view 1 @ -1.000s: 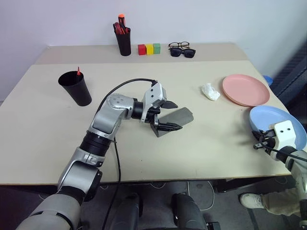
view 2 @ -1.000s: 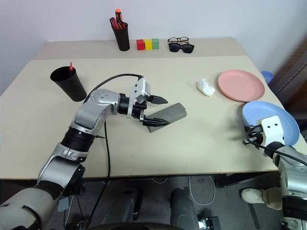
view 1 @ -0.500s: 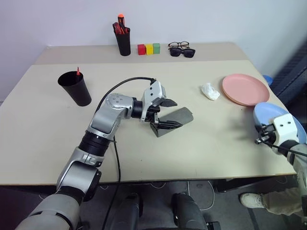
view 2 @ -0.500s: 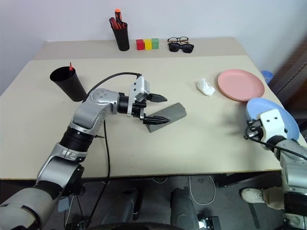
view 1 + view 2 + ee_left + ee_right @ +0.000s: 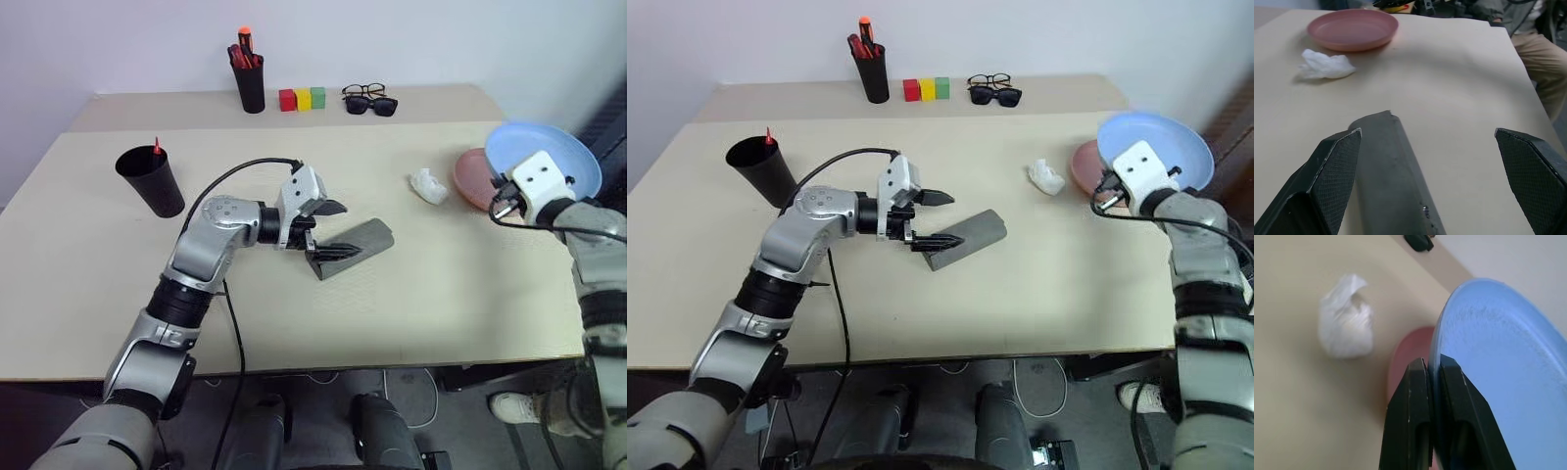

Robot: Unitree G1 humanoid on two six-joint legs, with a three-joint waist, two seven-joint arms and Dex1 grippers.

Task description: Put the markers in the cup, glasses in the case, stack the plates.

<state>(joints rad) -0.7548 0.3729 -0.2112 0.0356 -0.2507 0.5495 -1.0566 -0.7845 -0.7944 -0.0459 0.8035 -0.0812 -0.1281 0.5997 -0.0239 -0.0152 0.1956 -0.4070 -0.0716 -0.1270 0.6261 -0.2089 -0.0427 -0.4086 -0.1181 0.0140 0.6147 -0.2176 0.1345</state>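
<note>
Beige table (image 5: 411, 294) against a pale wall, and both arms are in play. Right gripper (image 5: 1432, 377) first: its two black fingers are pinched tight on the rim of the light blue plate (image 5: 549, 157), carried tilted in the air over the salmon pink plate (image 5: 472, 176), which lies flat on the table near the right edge and is partly covered from the head views. Left gripper (image 5: 328, 230) stands spread wide, one finger (image 5: 1332, 171) beside the grey case (image 5: 355, 243) and the other well off to the far side; it has hold of nothing. That case lies closed near the middle of the table.

What a change from a second ago: the blue plate was low at the table's right edge with the right gripper at its near rim, and now it has been lifted up and swung across to hang over the pink one. The left arm has barely stirred, and the case lies where it lay.

Pose now: the right forearm reaches up and forward, wrist raised, plate tipped towards the camera. The left arm is bent across the table, gripper pointing right and a touch downward at the case.

Black cup (image 5: 150, 181) stands at the left with a red marker tip (image 5: 156, 147) poking out. A crumpled white tissue (image 5: 428, 186) sits just beside the pink plate. Two pairs of glasses (image 5: 370, 100) rest at the back.
</note>
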